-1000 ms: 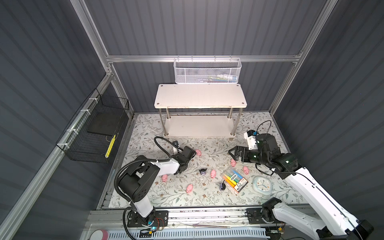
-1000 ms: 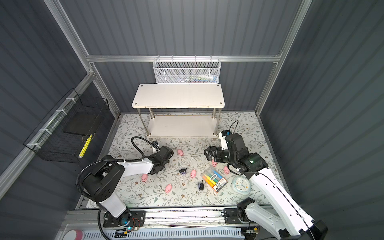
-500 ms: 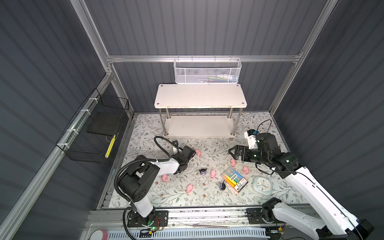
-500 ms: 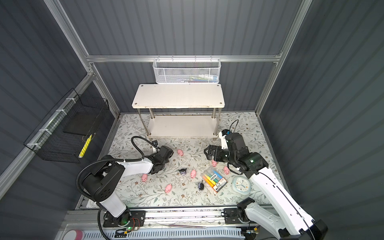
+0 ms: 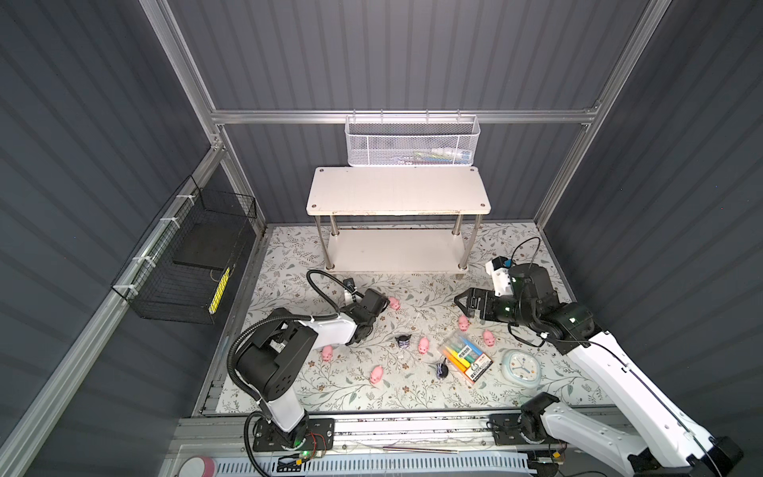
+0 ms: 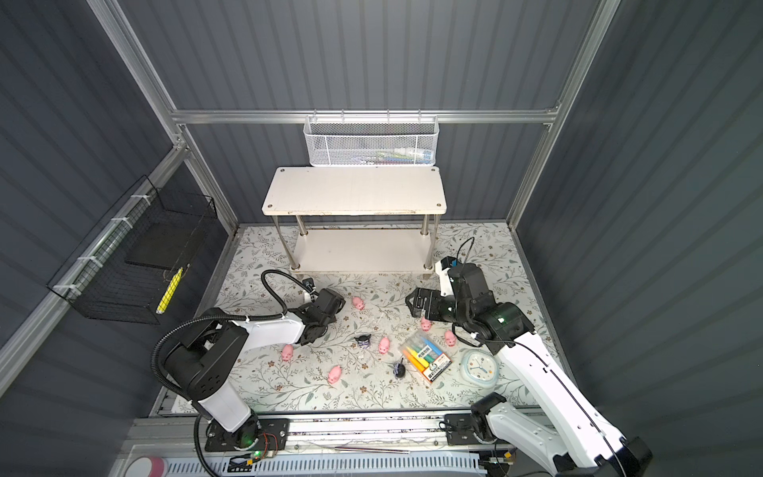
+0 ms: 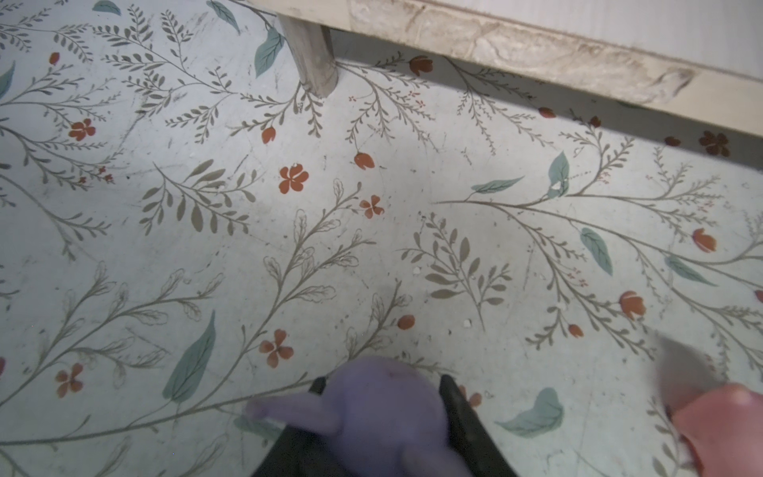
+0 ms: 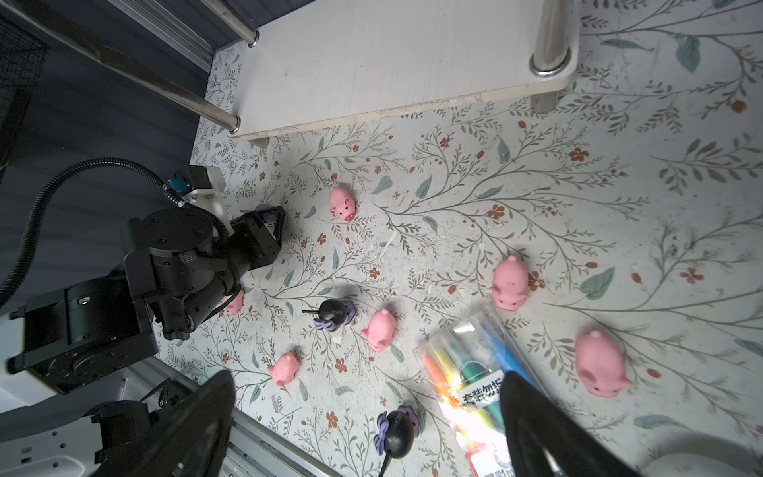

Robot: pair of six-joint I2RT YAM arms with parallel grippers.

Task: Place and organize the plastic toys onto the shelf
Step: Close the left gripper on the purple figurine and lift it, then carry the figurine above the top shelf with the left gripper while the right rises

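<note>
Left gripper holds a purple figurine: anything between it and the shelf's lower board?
Nothing visible does. In the left wrist view the figurine sits in the left gripper, and only bare floral mat lies between it and the lower board of the shelf. One pink pig lies beside the gripper, off that line.

Six pink pigs, three figurines, one shelf.

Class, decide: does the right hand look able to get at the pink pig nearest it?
Probably yes: the right hand is open near the pig, which lies uncovered on the mat.
</note>
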